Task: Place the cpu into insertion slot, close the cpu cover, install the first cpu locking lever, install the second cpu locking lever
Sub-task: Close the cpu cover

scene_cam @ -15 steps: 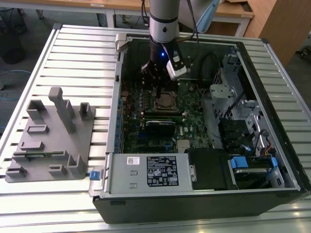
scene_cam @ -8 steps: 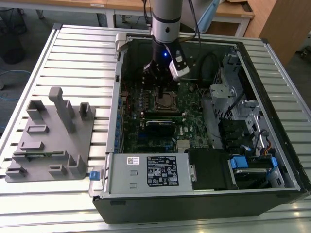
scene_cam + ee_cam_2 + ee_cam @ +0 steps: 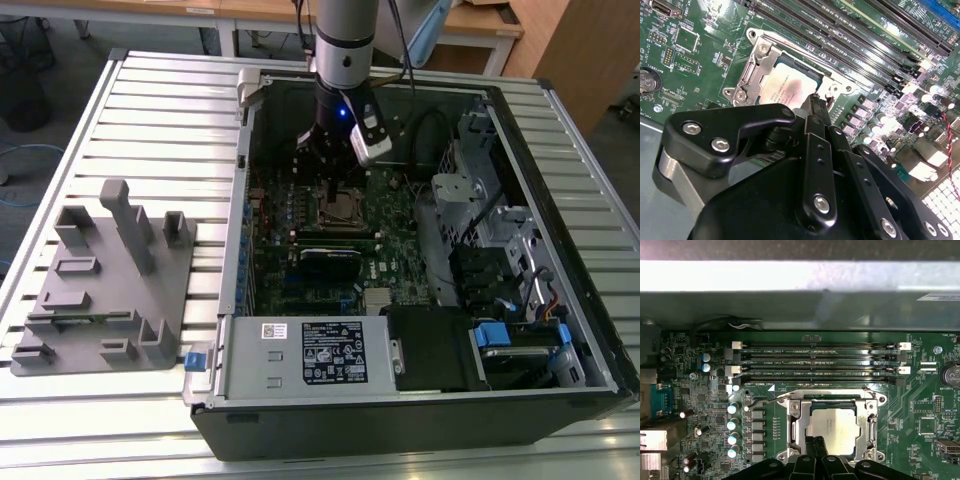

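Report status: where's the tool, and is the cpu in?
Status: tool shut, tips at the cpu cover edge. The cpu seated, cover down around it. Nothing blocking seen.

Exterior view looked steeply down on the open computer case (image 3: pixel 400 420) from its near side, wide enough to take in the whole case and the slatted table (image 3: pixel 150 100). Both wrist views sat close above the motherboard (image 3: pixel 690 40) (image 3: pixel 705 390), looking past the gripper (image 3: pixel 815 100) (image 3: pixel 815 445). The first wrist view faced squarely across the memory slots (image 3: pixel 815 362) to a case wall. The second wrist view looked obliquely. Shared ground in both wrist views: insertion slot (image 3: pixel 752 75) (image 3: pixel 795 420), cpu (image 3: pixel 785 87) (image 3: pixel 832 427) and memory slots.
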`<state>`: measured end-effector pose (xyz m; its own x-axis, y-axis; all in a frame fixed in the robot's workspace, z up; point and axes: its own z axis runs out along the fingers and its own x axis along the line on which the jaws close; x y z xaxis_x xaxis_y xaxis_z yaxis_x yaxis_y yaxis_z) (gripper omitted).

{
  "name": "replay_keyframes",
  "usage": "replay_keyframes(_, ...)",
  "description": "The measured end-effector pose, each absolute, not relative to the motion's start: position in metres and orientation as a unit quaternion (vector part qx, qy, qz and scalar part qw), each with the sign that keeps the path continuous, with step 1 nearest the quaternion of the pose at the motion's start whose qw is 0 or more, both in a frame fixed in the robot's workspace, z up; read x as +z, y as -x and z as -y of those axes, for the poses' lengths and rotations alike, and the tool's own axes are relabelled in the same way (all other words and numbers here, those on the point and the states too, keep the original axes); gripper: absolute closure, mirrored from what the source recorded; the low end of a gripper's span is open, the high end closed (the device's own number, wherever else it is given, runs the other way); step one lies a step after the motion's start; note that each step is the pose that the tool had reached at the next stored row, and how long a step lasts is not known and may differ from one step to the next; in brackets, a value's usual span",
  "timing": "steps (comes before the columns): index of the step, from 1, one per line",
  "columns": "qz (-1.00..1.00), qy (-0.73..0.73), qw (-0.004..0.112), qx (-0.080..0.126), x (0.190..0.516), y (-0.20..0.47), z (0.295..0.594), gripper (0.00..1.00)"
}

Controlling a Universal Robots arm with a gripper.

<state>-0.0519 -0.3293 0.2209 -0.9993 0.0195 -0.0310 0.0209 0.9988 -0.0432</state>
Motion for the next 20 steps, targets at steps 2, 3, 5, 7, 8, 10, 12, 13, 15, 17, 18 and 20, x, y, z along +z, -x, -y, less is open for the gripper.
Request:
replay_keyframes(2, -1.0, -0.01, 0.015, -0.022, 0.2209, 0.0516, 0.3293, 0.89)
replay_keyframes(3, -1.0, -0.01, 0.015, -0.022, 0.2209, 0.0515, 0.3293, 0.89)
replay_keyframes(5, -1.0, -0.01, 0.015, -0.022, 0.2209, 0.0509, 0.3293, 0.89)
replay_keyframes(7, -1.0, -0.01, 0.015, -0.022, 0.2209, 0.0506, 0.3293, 0.89)
replay_keyframes(8, -1.0, -0.01, 0.015, -0.022, 0.2209, 0.0506, 0.3293, 0.89)
replay_keyframes(10, -1.0, -0.01, 0.015, -0.022, 0.2209, 0.0506, 0.3293, 0.89)
replay_keyframes(12, -1.0, -0.01, 0.015, -0.022, 0.2209, 0.0505, 0.3293, 0.89)
replay_keyframes(13, -1.0, -0.01, 0.015, -0.022, 0.2209, 0.0504, 0.3293, 0.89)
replay_keyframes(15, -1.0, -0.01, 0.015, -0.022, 0.2209, 0.0491, 0.3292, 0.89)
replay_keyframes(17, -1.0, -0.01, 0.015, -0.022, 0.2209, 0.0472, 0.3293, 0.89)
replay_keyframes(18, -1.0, -0.01, 0.015, -0.022, 0.2209, 0.0463, 0.3293, 0.89)
replay_keyframes(20, -1.0, -0.01, 0.015, -0.022, 0.2209, 0.0436, 0.3293, 0.89)
